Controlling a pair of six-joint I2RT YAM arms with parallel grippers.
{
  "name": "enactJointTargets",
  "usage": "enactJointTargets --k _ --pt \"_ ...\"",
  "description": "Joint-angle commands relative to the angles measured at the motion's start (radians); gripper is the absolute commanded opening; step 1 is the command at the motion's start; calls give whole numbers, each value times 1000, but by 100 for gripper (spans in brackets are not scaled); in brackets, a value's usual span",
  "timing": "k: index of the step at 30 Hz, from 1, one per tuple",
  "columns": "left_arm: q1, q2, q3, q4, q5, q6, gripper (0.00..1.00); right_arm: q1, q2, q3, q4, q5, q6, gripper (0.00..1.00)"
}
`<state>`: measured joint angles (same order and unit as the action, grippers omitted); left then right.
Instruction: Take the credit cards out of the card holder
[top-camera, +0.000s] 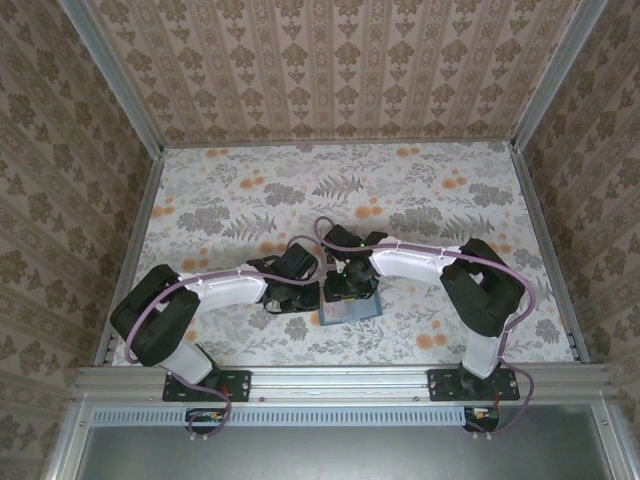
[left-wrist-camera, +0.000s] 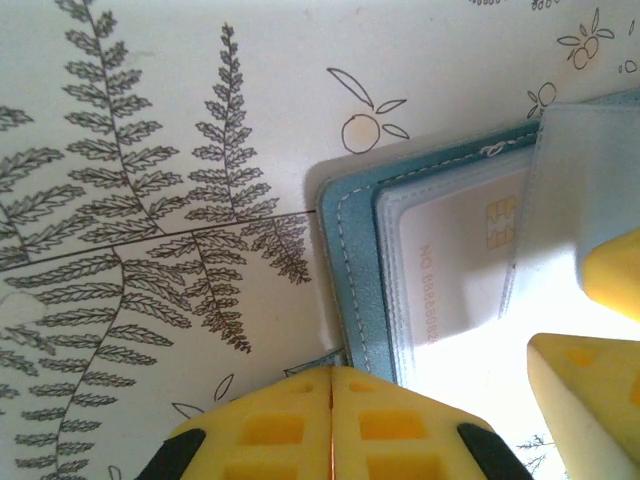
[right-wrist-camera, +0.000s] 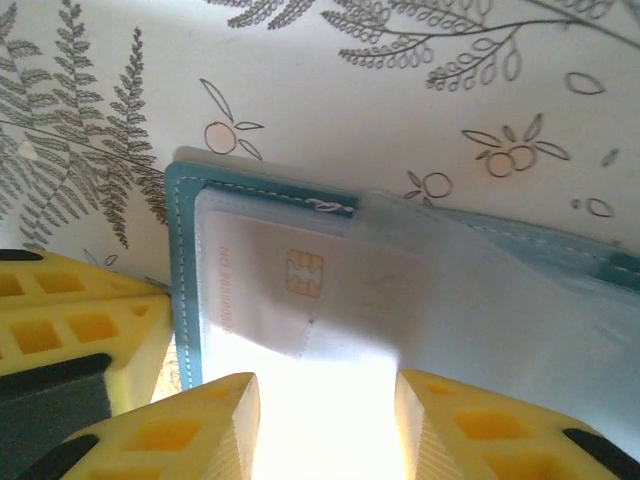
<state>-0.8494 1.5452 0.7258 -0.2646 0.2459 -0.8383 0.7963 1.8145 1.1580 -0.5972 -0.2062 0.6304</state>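
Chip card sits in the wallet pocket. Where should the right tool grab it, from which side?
Probably the card by its near edge, coming from the right tool: it lies flat in the wallet, so only an edge is pinchable, and the open tool straddles that end. Glare hides the edge.

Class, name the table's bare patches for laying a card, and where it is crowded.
Bare: the table's far half, from the arms to the back wall; between the wallet and the right arm. Crowded: centre front, left tool and right tool at the wallet.
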Motion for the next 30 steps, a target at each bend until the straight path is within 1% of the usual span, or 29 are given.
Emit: enactJointTargets --k 1,7,13,16,18,20,22,24,27,30 --pt "0 6 -29 -21 8 -8 9 23 -16 41 -121 122 -21 47" --pt "0 11 -26 -21 10 -7 9 27 -49 49 -168 185 -22 52" --pt "0 12 -23 -24 9 -7 9 27 -66 43 -182 195 -19 50" --pt "0 7 -24 -27 7 -7 9 27 -83 36 -188 198 -17 44" --pt "0 4 -26 -30 4 -6 9 27 -90 31 -190 198 -17 38" --pt "1 3 -24 -34 3 -6 9 25 -99 29 -196 205 -20 29" --pt "1 2 -24 -35 1 -5 9 23 -104 22 -199 207 -26 18" --pt "3 2 -22 -38 0 -2 9 17 -111 13 -202 210 -28 12" --pt "6 5 -21 -40 -1 1 9 8 -121 -8 -198 215 -34 7" --pt "8 10 -20 -42 1 3 9 -3 -129 -32 -193 223 -39 7"
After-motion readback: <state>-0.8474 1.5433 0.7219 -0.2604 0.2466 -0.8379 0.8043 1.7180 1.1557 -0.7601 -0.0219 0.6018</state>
